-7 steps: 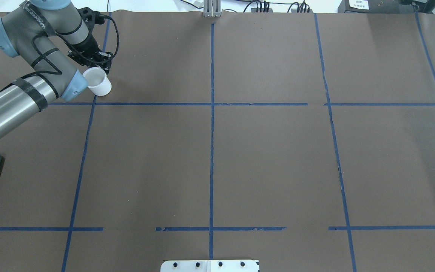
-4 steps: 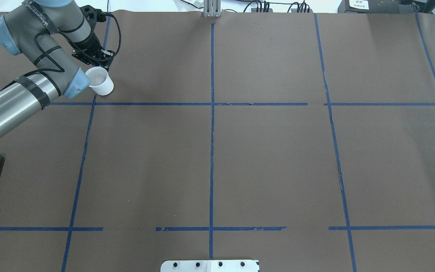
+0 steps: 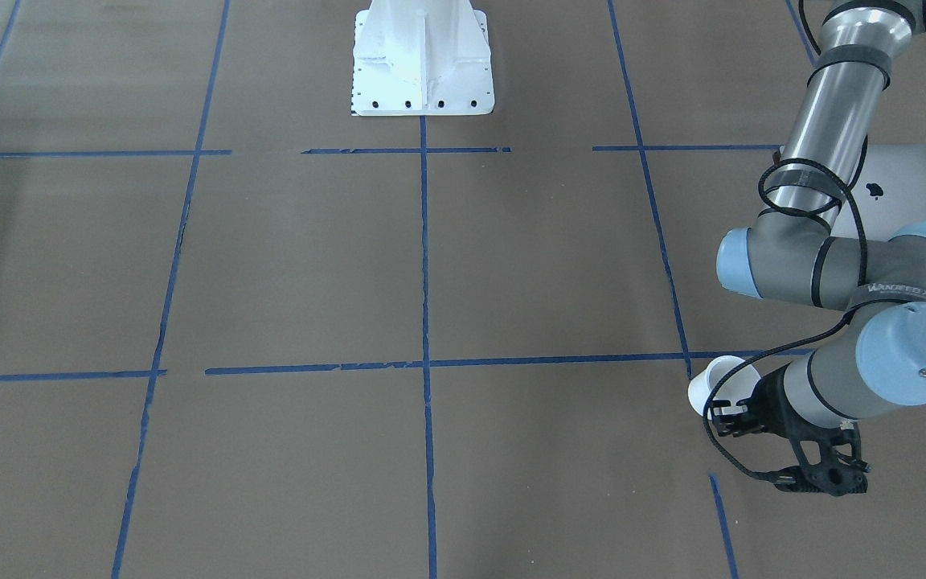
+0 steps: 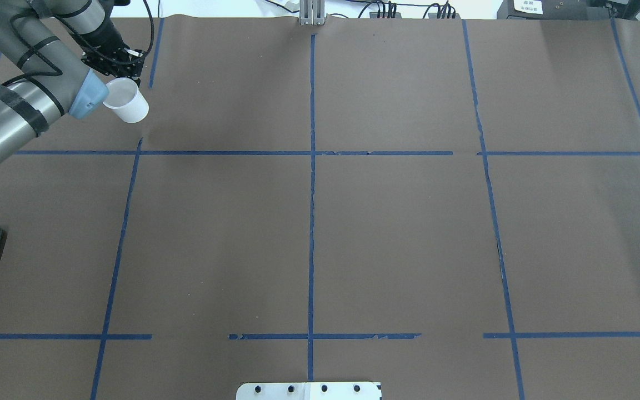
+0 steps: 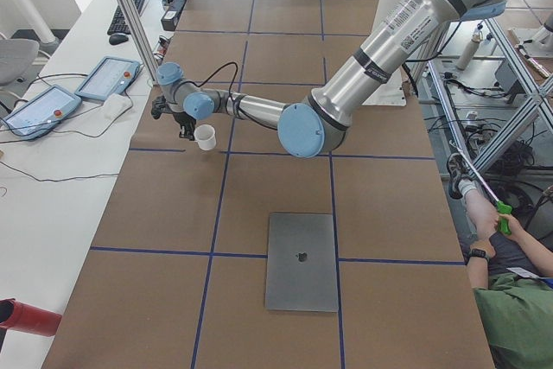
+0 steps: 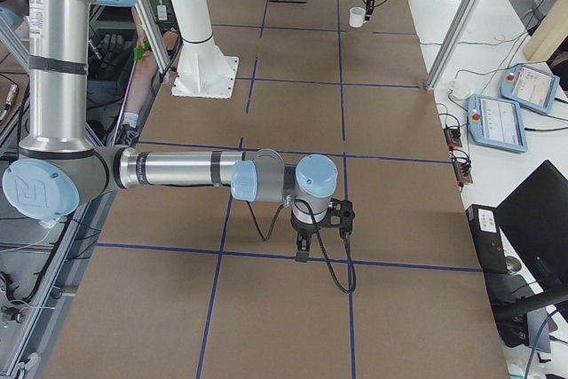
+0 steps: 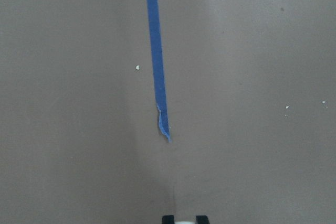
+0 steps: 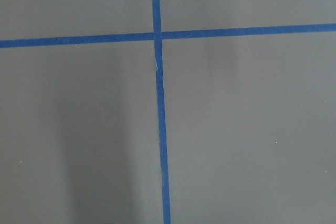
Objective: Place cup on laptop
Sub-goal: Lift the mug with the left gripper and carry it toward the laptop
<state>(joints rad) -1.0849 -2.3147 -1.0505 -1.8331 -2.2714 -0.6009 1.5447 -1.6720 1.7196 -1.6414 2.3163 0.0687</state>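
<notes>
A long table (image 4: 398, 233) wrapped in brown paper fills the scene, ruled into large rectangles by blue tape (image 4: 311, 222). Reading across the exterior left view, a white side bench (image 5: 78, 153) at 9 o'clock carries two teach pendants (image 5: 108, 78) and a keyboard (image 5: 130, 19). The table runs up the middle, and an operator (image 5: 518, 317) in green sits at 4 o'clock. In the front-facing view the robot's white pedestal (image 3: 421, 56) stands at 12 o'clock.

The laptop (image 5: 301, 278) lies flat and closed, logo up. In the exterior left view its long axis runs 12 to 6, along the table's length.

In the overhead view the cup (image 4: 128, 105) is at about 10 o'clock on the table, and the laptop is well apart from it, at about 9 o'clock. The cup is mouth up with its axis close to vertical. Its handle cannot be made out.

The left gripper (image 4: 125, 75) is pinched narrow on the far side of the cup's rim. The left wrist view shows dark fingertips (image 7: 169, 219) with a sliver of white between them. Whether the cup's base touches the paper cannot be told.

At the table's other end the right gripper (image 6: 302, 246) points down over a tape crossing. How wide it stands cannot be told.
</notes>
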